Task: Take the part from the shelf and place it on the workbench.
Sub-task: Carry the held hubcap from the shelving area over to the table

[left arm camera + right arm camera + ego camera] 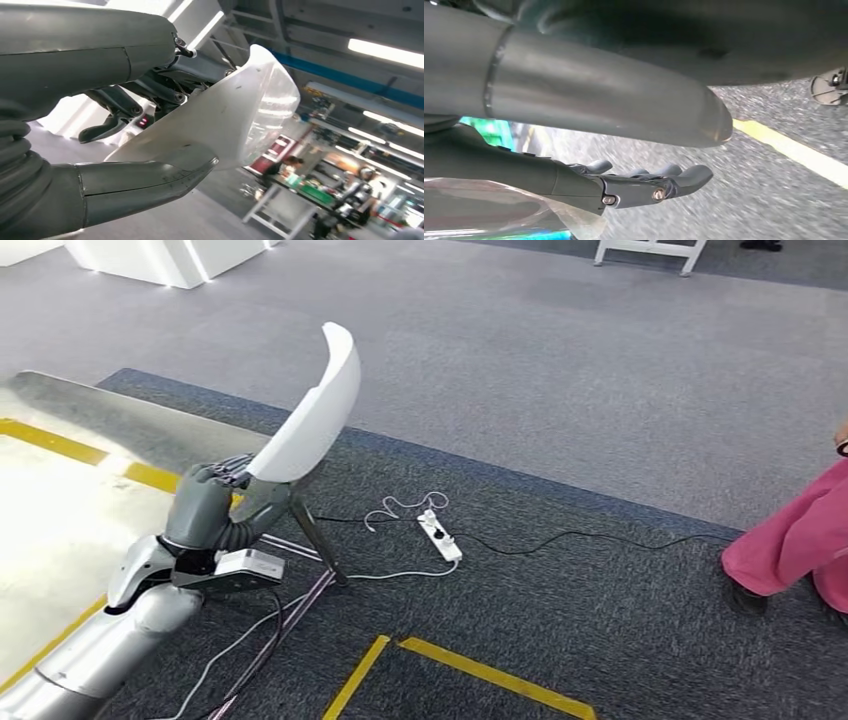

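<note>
1. Grey carpet floor [560, 350] runs across the head view, with a darker mat [600, 610] edged in yellow tape [495, 673], a white power strip [440, 535] with black and white cables, and a shiny pale steel table top [50, 520] on the robot's left.
2. Person in pink trousers [795, 540] stands at the right edge, well apart from the arm.
3. Left hand [215, 505] is clamped on the part [310, 410], a white curved shell; thumb on one face and dark fingers [165, 92] on the other in the left wrist view.
4. Part is off the shelf and in the air, gripped at its lower end, above the steel table near its edge.
5. Key relation: the part's long axis runs up and away from the left hand, tilted toward the robot's right, so the free end sticks out well beyond the fingers.
6. Right hand [644, 182] hangs over the carpet, fingers loosely curled; something clear or pale lies near it at the frame edge, so I cannot tell whether it holds anything.
7. Workbench: a white-legged table [280, 210] shows far off in the left wrist view; cannot tell if it is the target.
8. Judged stage: carry phase, placing not yet done; the left hand is the one to set it down, lower end first.
</note>
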You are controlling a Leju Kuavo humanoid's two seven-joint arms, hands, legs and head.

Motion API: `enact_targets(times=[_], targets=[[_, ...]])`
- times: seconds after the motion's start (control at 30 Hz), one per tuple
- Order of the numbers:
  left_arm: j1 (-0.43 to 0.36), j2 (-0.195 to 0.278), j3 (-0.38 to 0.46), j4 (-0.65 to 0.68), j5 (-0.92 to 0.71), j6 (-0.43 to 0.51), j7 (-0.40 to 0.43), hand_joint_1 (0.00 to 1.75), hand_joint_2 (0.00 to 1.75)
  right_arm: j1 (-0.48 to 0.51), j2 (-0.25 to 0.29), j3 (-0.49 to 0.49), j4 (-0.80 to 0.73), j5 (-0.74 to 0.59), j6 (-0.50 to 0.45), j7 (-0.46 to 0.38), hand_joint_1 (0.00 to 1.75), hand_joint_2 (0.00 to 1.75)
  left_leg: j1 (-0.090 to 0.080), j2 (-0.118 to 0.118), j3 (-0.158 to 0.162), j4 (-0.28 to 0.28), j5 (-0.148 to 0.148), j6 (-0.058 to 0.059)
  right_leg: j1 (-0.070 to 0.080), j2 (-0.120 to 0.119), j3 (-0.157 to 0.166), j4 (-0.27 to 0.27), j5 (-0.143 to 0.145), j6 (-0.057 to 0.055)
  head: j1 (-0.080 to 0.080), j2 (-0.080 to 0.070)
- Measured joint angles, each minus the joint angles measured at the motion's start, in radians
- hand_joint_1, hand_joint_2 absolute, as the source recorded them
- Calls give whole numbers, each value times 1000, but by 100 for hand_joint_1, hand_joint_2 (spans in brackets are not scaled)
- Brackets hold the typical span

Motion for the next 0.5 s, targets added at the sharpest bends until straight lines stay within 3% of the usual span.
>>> enact_targets(times=[0.07,0.1,0.13,0.2,0.27,0.33,0.37,0.4,0.43,0.5], targets=[[-4,-1,-4,3,-1,0,1,175,175,3,0,1,0,0,-2,-1,0,0,4,30,-61,128,-54,-8,3,-29,2,0,-4,-5,-1,0],[-3,-1,-5,5,-1,-1,2,175,175,4,0,1,0,0,-3,-2,0,0,5,34,-78,164,-61,-10,3,-43,2,0,-5,-6,-2,0],[-4,-1,-6,7,-1,-1,4,175,175,5,0,1,0,-1,-4,-4,0,0,6,36,-77,163,-50,-12,4,-57,3,0,-7,-6,-2,0],[-6,-1,-6,11,0,-1,7,175,175,5,0,1,0,-4,-4,-5,0,0,6,55,-18,56,12,-9,4,-82,10,1,-13,-1,-2,0],[-13,-2,-7,13,0,-2,9,175,175,5,1,1,0,-7,-4,-6,0,0,-5,107,47,-68,50,1,9,-105,16,1,-20,8,-2,0],[-21,-3,-8,16,1,-2,11,175,175,5,2,2,0,-9,-4,-7,0,0,-16,128,64,-108,48,14,15,-128,21,1,-26,17,-1,0],[-23,-4,-9,17,1,-3,12,175,175,4,2,2,0,-9,-4,-9,0,0,-17,114,62,-111,49,20,15,-141,24,0,-29,22,0,0],[-23,-4,-9,18,1,-3,13,175,175,3,2,2,0,-10,-4,-11,0,0,-15,101,63,-114,51,25,13,-141,25,2,-35,27,0,0],[-25,-5,-10,19,1,-2,13,175,175,1,2,2,0,-9,-4,-12,0,0,-13,88,64,-116,52,31,11,-123,21,13,-45,32,1,0],[-29,-7,-11,20,1,-2,13,175,175,1,2,5,0,-9,-4,-14,0,0,-7,63,66,-120,54,42,6,-58,-21,99,-93,40,5,0]])
